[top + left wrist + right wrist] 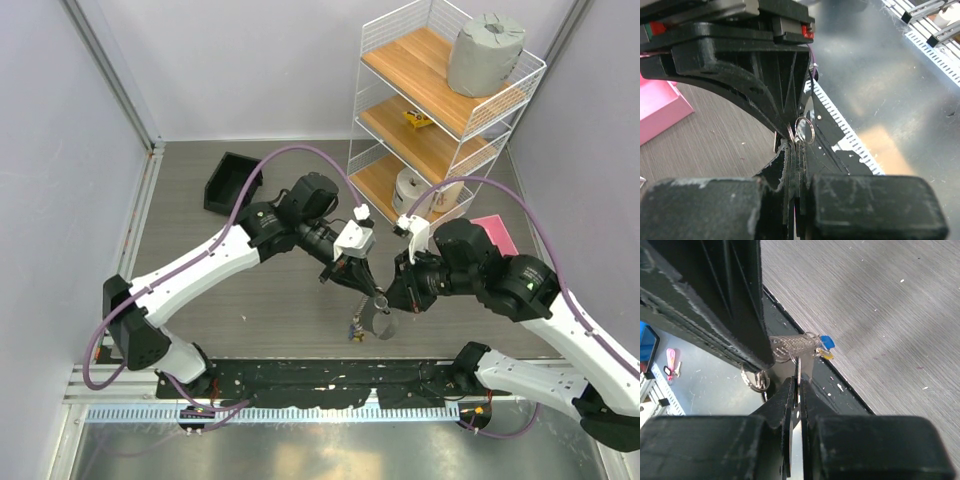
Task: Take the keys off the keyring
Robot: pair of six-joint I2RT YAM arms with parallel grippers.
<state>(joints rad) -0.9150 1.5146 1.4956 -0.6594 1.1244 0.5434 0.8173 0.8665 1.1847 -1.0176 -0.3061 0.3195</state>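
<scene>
Both sets of jaws met tip to tip above the surface [250,320], just beyond the black base plate [320,378] at its near edge. Left jaws were clenched on the keyring [804,130]. Only a small silver loop showed past the tips; the rest was hidden between the pads and behind the right jaws (which filled the top of the left wrist view). Right jaws were clenched too, on a thin metal edge [798,371] seen end-on. Couldn't tell whether it was ring wire or a key blade.

The chain [790,345] ran sideways just beyond the right jaws' tips, one end hidden behind the left jaws. The blue key [826,342] and yellow key [825,355] sat at its other end, touching each other. A second small ring [758,380] dangled under the left jaws, partly cut off by them.

In the top view the keys [356,328] hung as a tiny cluster just below the left jaws, colours too small to sort. A dark flat piece [384,322] hung beside them under the right jaws; unclear what it was. Black key not made out.

For room, the black bin [232,182] was well apart beyond the left arm [200,268]. The white wire shelf [410,60] was well apart behind the right jaws. The pink block [660,102] lay just behind the right arm [520,285]. Open surface lay left of the left jaws.
</scene>
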